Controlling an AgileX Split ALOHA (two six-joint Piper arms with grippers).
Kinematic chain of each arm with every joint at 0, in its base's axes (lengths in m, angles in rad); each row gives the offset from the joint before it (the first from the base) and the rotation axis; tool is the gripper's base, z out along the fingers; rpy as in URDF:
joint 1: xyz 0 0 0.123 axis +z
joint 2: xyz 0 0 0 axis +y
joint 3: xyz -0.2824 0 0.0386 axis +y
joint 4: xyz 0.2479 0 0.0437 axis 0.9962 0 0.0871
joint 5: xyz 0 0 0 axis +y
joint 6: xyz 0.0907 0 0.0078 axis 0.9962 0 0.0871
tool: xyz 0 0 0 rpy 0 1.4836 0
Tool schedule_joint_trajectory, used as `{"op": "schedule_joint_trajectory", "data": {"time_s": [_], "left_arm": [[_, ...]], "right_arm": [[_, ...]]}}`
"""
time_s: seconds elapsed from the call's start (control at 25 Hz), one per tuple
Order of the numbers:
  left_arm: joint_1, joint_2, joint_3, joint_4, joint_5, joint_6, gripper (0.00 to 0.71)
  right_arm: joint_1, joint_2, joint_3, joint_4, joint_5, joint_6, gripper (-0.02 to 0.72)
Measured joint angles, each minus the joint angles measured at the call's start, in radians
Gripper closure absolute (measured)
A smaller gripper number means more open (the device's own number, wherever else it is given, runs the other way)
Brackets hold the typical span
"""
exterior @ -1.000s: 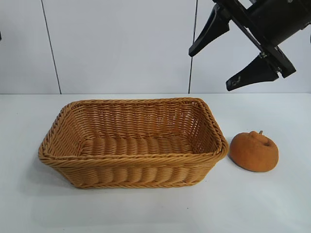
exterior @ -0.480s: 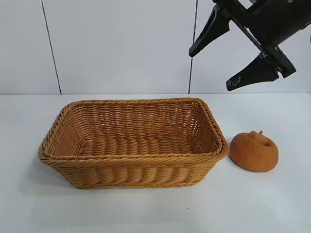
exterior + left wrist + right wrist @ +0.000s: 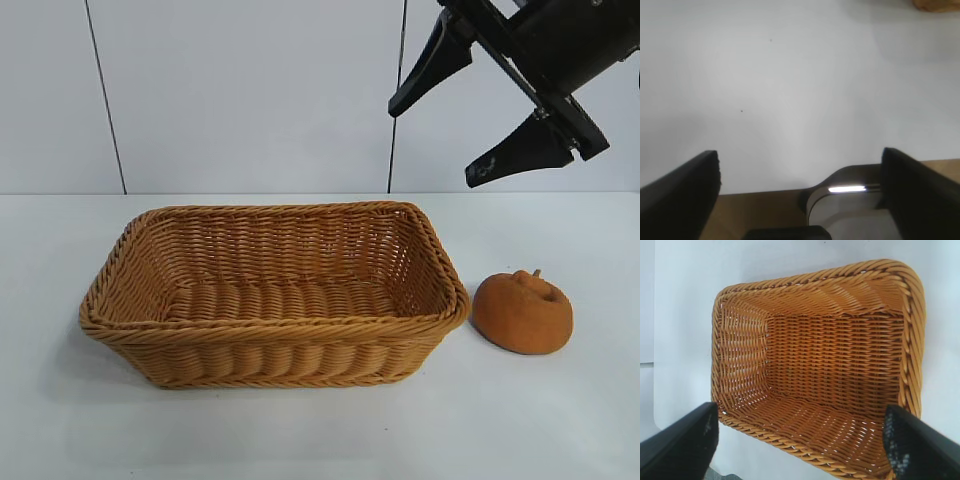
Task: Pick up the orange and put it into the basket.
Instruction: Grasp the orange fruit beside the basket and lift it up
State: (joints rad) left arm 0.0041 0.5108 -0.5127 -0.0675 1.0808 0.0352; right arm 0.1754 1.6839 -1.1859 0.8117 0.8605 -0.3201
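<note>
Dull brownish-orange, knobby fruit (image 3: 522, 313) is sitting on the white counter (image 3: 560, 420) just beside the tan woven wicker basket (image 3: 270, 345). Right gripper (image 3: 445, 135) is hanging above with fingers wide apart, holding nothing; left gripper (image 3: 800, 192) likewise, over bare counter.

The left gripper (image 3: 800, 200) fills the lower edge of the left wrist view, its 2 black fingers (image 3: 682, 192) rising at 7 o'clock and 5 o'clock with a wide gap between them and nothing held. Between them, from centre toward 12 o'clock, stretches a plain white table (image 3: 790, 90), marked only by 2 tiny dark specks. At 6 o'clock the white surface ends and a brown wooden strip (image 3: 760, 210) shows, with a rounded grey metal bracket (image 3: 845, 200) catching a bright streak of light. At 1 o'clock, cut off by the frame's edge, sits a small tan-orange sliver of the basket (image 3: 936, 5).
</note>
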Motion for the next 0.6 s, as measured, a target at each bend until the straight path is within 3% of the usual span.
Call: {"op": "schedule_joint_trajectory", "data": {"time_s": [0.12, 0.2, 0.28, 0.52, 0.6], "left_arm": [[0.0, -0.125, 0.006, -0.004, -0.012, 0.0, 0.095], [0.0, -0.196, 0.007, -0.007, -0.015, 0.0, 0.095], [0.0, -0.268, 0.007, -0.008, -0.015, 0.0, 0.095], [0.0, -0.474, 0.01, -0.009, -0.015, 0.0, 0.095], [0.0, -0.509, 0.01, -0.009, -0.015, 0.0, 0.095]], "right_arm": [[0.0, 0.0, -0.014, -0.029, 0.002, 0.0, 0.093], [0.0, 0.0, -0.044, -0.087, 0.022, 0.016, 0.093], [0.0, 0.0, -0.09, -0.175, 0.043, 0.067, 0.093], [-0.003, 0.0, -0.19, -0.54, 0.12, 0.28, 0.093], [-0.015, 0.0, -0.193, -0.596, 0.131, 0.311, 0.093]]}}
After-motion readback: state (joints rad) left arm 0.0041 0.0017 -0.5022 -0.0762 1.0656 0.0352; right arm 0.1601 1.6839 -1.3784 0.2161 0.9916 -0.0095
